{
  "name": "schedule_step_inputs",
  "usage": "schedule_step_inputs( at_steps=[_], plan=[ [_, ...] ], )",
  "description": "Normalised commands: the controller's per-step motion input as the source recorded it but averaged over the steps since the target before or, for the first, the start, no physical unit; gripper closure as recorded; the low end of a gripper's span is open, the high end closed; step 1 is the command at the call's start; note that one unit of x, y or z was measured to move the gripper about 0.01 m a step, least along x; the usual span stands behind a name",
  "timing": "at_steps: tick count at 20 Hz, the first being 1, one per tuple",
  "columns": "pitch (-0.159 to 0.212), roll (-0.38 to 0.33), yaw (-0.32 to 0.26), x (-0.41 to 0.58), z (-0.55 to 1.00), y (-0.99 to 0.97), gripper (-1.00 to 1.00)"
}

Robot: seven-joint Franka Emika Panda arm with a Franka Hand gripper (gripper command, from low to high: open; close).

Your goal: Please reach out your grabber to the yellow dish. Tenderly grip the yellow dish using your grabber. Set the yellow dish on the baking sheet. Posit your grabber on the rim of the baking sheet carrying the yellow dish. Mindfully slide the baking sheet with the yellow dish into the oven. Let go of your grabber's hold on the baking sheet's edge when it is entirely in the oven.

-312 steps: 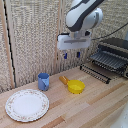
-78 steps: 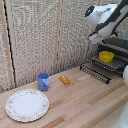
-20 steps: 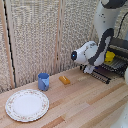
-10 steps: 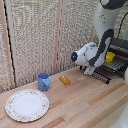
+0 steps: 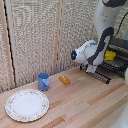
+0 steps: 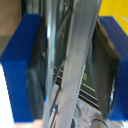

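The yellow dish (image 5: 110, 55) rests on the baking sheet (image 5: 111, 70), a dark ridged tray sticking out of the oven (image 5: 121, 44) at the exterior view's right. My gripper (image 5: 94, 69) is low at the tray's near edge, largely hidden behind the white wrist. In the wrist view the blue fingertips (image 6: 19, 70) stand on either side of the tray's metal rim (image 6: 70, 65), with the dark pads against it. A patch of the yellow dish (image 6: 114, 7) shows beyond the rim.
On the wooden table stand a blue cup (image 5: 44, 81), a small orange oblong piece (image 5: 65, 79) and a large white patterned plate (image 5: 27, 105) toward the exterior view's left. A woven screen backs the table.
The yellow dish has gone from the table onto the baking sheet. My arm has come down to the tray's edge and is moving slowly.
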Motion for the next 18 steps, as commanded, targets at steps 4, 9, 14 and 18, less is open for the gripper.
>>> schedule_step_inputs(
  at_steps=[4,9,14,18],
  plan=[
    [0.133,0.099,-0.101,0.231,0.74,-0.49,1.00],
    [0.156,0.069,-0.051,0.231,0.60,-0.75,1.00],
    [0.031,0.026,-0.004,0.130,0.40,-1.00,1.00],
    [0.012,-0.009,-0.026,0.116,0.43,-0.98,1.00]
  ],
)
